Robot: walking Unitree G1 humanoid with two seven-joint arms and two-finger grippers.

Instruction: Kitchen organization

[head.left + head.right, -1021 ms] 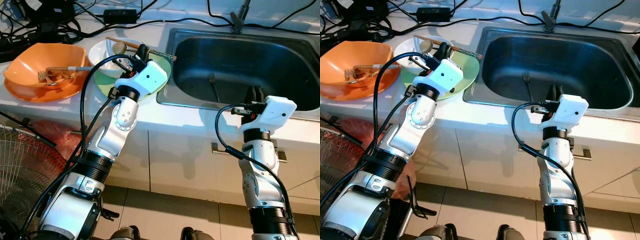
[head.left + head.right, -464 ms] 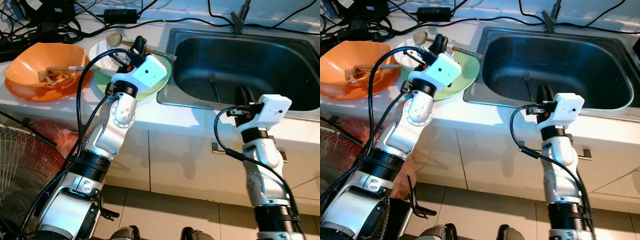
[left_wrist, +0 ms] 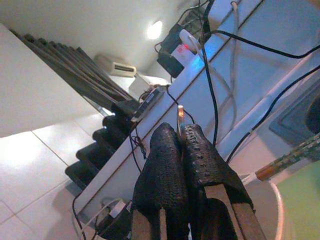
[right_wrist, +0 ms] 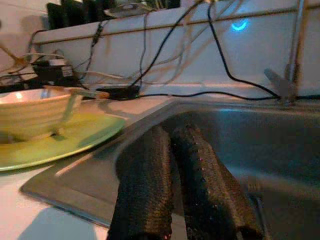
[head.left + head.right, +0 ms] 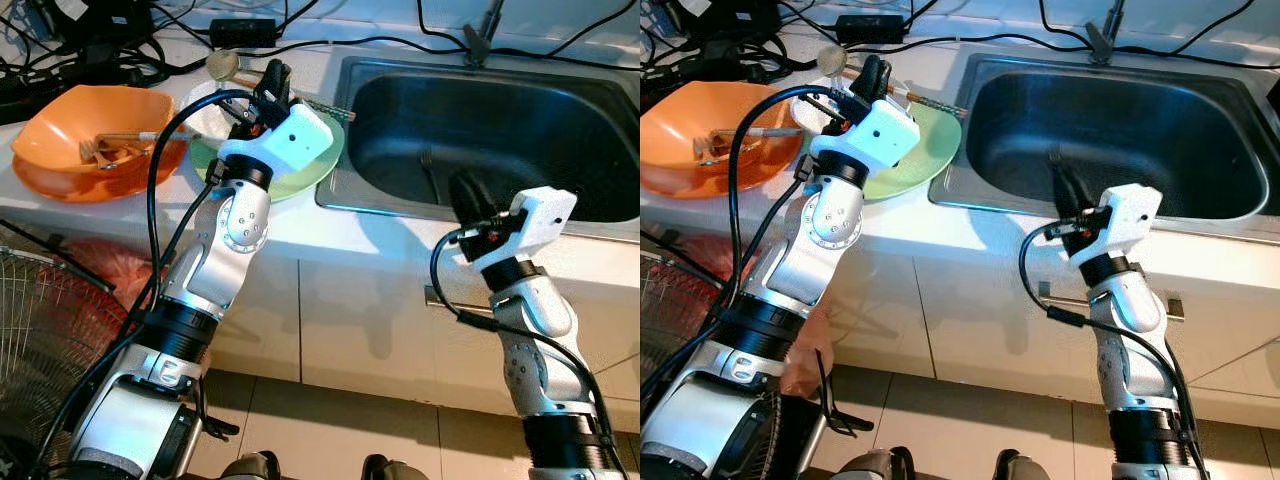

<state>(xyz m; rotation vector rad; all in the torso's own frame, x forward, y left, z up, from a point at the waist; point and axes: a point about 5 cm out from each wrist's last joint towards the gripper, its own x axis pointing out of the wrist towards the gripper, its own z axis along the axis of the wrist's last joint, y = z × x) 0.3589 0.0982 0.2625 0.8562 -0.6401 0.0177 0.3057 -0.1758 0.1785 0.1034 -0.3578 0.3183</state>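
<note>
A light, stiff, slippery metal spoon [image 5: 224,65] is pinched by its thin handle in the left pincer [image 5: 268,88]; the right pincer [image 5: 462,190] is pressed together.

Left gripper [image 5: 268,86] raised, pinched closed — right gripper [image 5: 1064,187] closed, empty.

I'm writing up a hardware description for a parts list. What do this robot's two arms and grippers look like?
Both arms are jointed silver metal segments with black collars. Each wrist carries a white boxy housing, and a thick black cable loops alongside each arm. The left gripper and right gripper each have two long black fingers with a textured, knobbly surface.
</note>
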